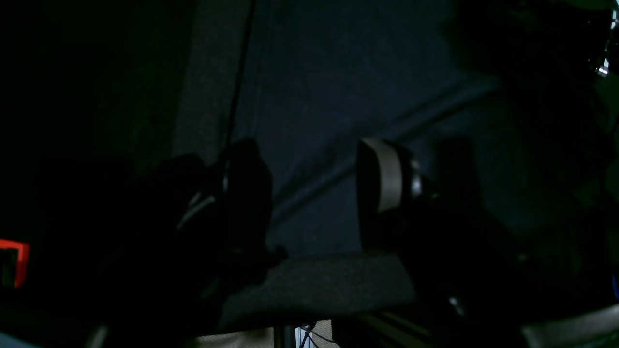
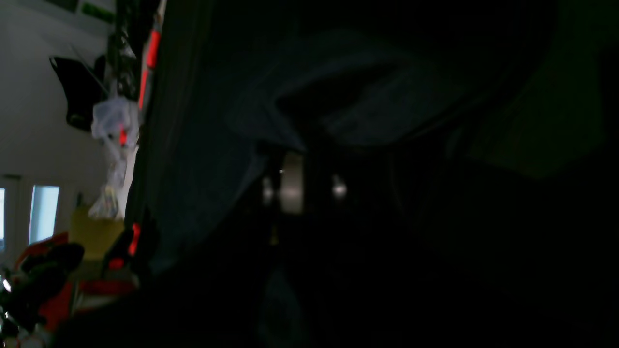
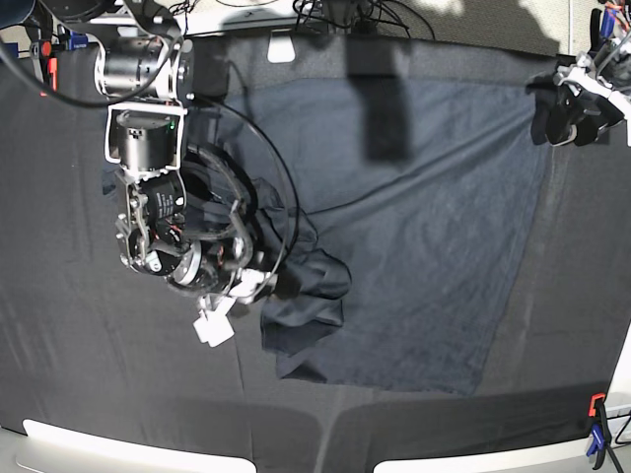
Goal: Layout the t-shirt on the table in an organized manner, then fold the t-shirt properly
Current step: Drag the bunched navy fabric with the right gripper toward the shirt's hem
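Note:
The dark charcoal t-shirt (image 3: pixel 424 236) lies spread over the middle and right of the black-clothed table (image 3: pixel 79 335). Its left part is bunched into a heap (image 3: pixel 311 281). My right gripper (image 3: pixel 264 284) sits at that heap and is shut on a fold of the fabric. In the dim right wrist view the cloth (image 2: pixel 338 111) gathers down to the fingertips (image 2: pixel 291 188). At the shirt's far right corner my left gripper (image 3: pixel 564 116) stands open. The left wrist view shows its fingers (image 1: pixel 387 179) partly open over flat shirt fabric (image 1: pixel 338 87), with nothing between them.
A black cable (image 3: pixel 288 172) from the right arm loops over the shirt's left side. A red and blue clamp (image 3: pixel 595 434) grips the near right corner, and another clamp (image 3: pixel 44 59) the far left. The table's pale edge (image 3: pixel 118 443) runs along the front.

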`<state>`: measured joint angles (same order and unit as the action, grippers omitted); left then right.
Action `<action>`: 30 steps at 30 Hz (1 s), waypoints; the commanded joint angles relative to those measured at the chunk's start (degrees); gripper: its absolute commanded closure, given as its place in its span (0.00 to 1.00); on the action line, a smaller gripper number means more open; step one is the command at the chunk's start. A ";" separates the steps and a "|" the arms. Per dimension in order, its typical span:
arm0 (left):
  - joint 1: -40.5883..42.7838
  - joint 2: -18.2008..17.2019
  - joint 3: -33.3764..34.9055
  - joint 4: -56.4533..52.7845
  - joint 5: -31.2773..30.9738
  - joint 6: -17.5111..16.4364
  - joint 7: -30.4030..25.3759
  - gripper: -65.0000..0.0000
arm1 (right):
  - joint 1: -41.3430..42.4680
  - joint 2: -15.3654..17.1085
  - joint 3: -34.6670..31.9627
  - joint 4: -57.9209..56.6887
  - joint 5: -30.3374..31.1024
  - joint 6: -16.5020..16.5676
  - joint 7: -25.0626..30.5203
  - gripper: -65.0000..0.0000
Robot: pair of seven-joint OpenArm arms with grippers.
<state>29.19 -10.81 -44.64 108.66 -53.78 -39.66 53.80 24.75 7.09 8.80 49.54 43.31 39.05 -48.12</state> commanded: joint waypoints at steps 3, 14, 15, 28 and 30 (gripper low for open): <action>0.20 -0.66 -0.33 0.94 -1.33 -0.34 -1.55 0.54 | 3.61 0.90 0.20 1.49 -1.18 0.95 1.90 1.00; 0.20 -0.63 -0.33 0.94 -1.33 -0.34 -1.53 0.54 | 16.90 9.31 -0.39 3.30 -18.23 0.95 0.55 1.00; 0.20 -0.63 -0.33 0.94 -1.33 -0.34 -1.53 0.54 | 17.77 10.38 -1.09 3.28 -19.76 0.95 1.18 1.00; 0.20 -0.63 -0.33 0.94 -1.33 -0.34 -1.51 0.54 | 20.13 19.08 -19.50 3.28 -30.88 -3.02 10.10 1.00; 0.20 -0.63 -0.33 0.94 -1.33 -0.34 -1.51 0.54 | 20.15 19.10 -19.54 3.28 -29.51 -3.02 10.23 0.89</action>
<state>29.19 -10.81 -44.64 108.66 -53.78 -39.64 53.80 42.68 25.54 -11.16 51.77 13.06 36.86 -39.00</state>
